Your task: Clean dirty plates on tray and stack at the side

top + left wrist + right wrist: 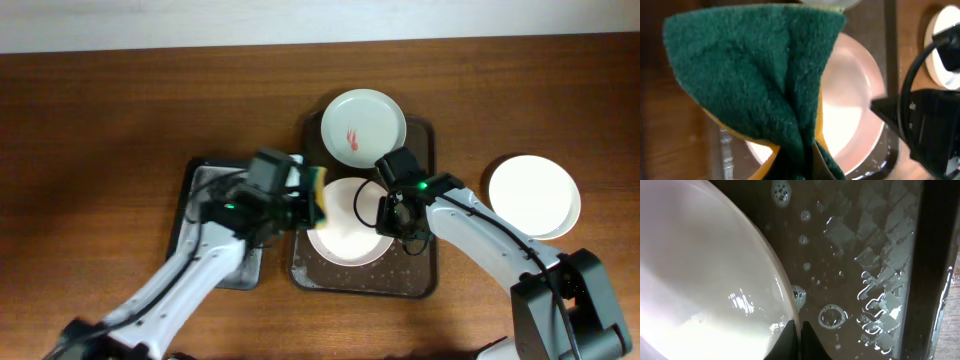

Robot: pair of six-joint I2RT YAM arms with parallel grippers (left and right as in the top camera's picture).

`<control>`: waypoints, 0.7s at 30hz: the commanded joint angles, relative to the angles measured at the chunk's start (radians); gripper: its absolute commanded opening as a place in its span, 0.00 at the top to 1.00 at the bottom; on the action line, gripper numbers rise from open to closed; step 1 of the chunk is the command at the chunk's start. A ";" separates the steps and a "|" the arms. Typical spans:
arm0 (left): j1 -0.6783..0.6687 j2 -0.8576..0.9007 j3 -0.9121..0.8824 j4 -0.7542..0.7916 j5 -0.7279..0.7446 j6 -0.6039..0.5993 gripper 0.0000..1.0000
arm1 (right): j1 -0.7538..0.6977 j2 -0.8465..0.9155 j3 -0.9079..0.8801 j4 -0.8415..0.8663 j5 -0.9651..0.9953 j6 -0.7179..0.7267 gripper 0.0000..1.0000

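Note:
The dark brown tray (425, 275) holds two white plates. The far plate (362, 126) has a red smear at its centre. The near plate (345, 240) looks clean and also shows in the left wrist view (850, 100) and the right wrist view (705, 280). My right gripper (396, 222) (796, 340) is shut on this plate's right rim. My left gripper (300, 205) is shut on a green and yellow sponge (316, 195) (755, 80) at the plate's left edge. A third white plate (533, 194) lies on the table to the right of the tray.
A smaller black tray (195, 195) lies to the left under my left arm. The brown tray's floor (860, 255) is wet with soap bubbles. A pale wall edge runs along the table's far side.

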 commanded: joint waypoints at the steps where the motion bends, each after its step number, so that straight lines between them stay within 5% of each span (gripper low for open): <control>1: -0.096 0.146 -0.006 0.083 0.016 -0.166 1.00 | -0.006 0.006 -0.003 -0.004 0.033 0.012 0.96; 8: -0.173 0.322 -0.006 0.089 -0.079 -0.190 1.00 | -0.006 0.006 -0.003 -0.002 0.032 0.039 0.96; 17: -0.170 0.233 -0.005 -0.155 -0.627 -0.113 1.00 | -0.006 0.006 -0.003 -0.011 0.033 0.056 0.96; 21: -0.173 0.199 0.011 -0.147 -0.609 -0.087 1.00 | -0.006 0.004 -0.003 -0.031 0.033 0.056 0.96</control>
